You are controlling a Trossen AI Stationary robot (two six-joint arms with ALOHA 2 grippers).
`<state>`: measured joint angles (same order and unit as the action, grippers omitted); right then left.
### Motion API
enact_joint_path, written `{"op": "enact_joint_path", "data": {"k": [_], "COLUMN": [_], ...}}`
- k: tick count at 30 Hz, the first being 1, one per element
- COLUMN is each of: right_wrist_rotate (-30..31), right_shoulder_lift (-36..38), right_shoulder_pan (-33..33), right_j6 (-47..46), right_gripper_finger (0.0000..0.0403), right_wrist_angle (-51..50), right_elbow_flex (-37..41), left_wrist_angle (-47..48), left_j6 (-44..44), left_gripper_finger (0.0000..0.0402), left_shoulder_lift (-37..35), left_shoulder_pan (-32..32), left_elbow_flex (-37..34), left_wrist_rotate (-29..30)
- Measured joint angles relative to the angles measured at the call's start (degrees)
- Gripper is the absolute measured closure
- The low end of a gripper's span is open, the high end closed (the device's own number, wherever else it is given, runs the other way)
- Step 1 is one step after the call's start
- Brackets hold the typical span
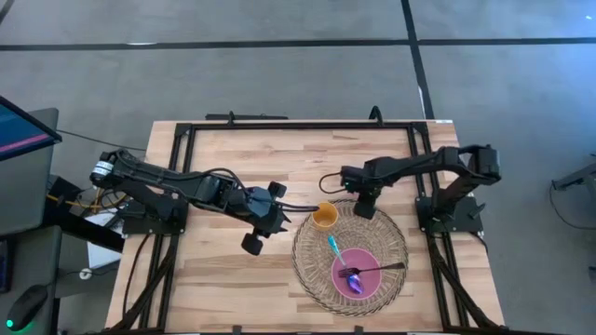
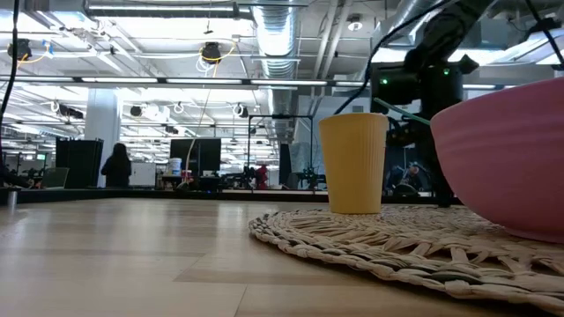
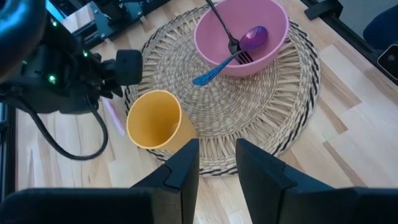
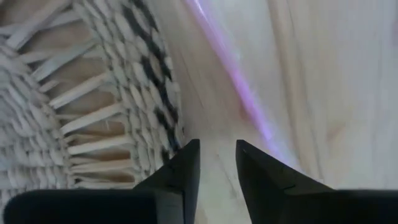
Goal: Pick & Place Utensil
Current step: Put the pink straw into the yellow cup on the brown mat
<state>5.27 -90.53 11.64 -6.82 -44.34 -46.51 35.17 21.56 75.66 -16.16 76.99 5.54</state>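
The woven mat fills the table's right-hand half, and the pink bowl with its utensils and the yellow cup crowd its surface. The right gripper blocks the mat's far rim beside the cup. Bare wood lies open along the near left and far edge.

The right gripper points down at the wooden table, close above its surface. Its two dark fingers stand a narrow gap apart, with nothing between them. The woven mat lies beside the fingers; its fringed edge ends just next to the gripper, and the gap between the fingers sits over bare wood just off that edge. A blurred purple streak runs diagonally across the wood near the mat edge; what it is cannot be determined.
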Motion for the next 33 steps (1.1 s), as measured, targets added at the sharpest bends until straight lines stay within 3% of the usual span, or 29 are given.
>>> {"op": "enact_joint_path", "data": {"k": [6, 14, 21, 26, 33], "right_wrist_rotate": [3.89, 0.49, 3.50, -0.22, -1.28], "right_shoulder_lift": [-1.60, -4.40, -9.22, -9.01, -6.77], "right_shoulder_pan": [0.24, 2.24, 3.67, 4.68, 4.68], "right_j6": [2.96, 6.84, 10.22, 11.54, 11.43], "right_gripper_finger": [0.0277, 0.0234, 0.0231, 0.0269, 0.0389], "right_wrist_angle": [-1.09, -0.93, -0.26, -0.43, -0.03], "right_elbow_flex": [-4.20, -4.67, -5.10, -4.95, -4.58], "left_wrist_angle": [-0.02, -0.01, 0.34, 0.44, 0.58], "left_j6": [0.00, 0.00, -0.02, -0.37, -0.92], "left_gripper_finger": [0.0295, 0.0296, 0.0296, 0.0296, 0.0296], "left_shoulder_lift": [0.00, 0.00, 0.02, 0.02, 0.02], "left_shoulder_pan": [0.00, 0.00, 0.00, 0.00, 0.00], "left_elbow_flex": [0.00, 0.00, 0.02, 0.02, 0.04], "left_wrist_rotate": [0.00, 0.00, -0.02, -0.02, -0.04]}}
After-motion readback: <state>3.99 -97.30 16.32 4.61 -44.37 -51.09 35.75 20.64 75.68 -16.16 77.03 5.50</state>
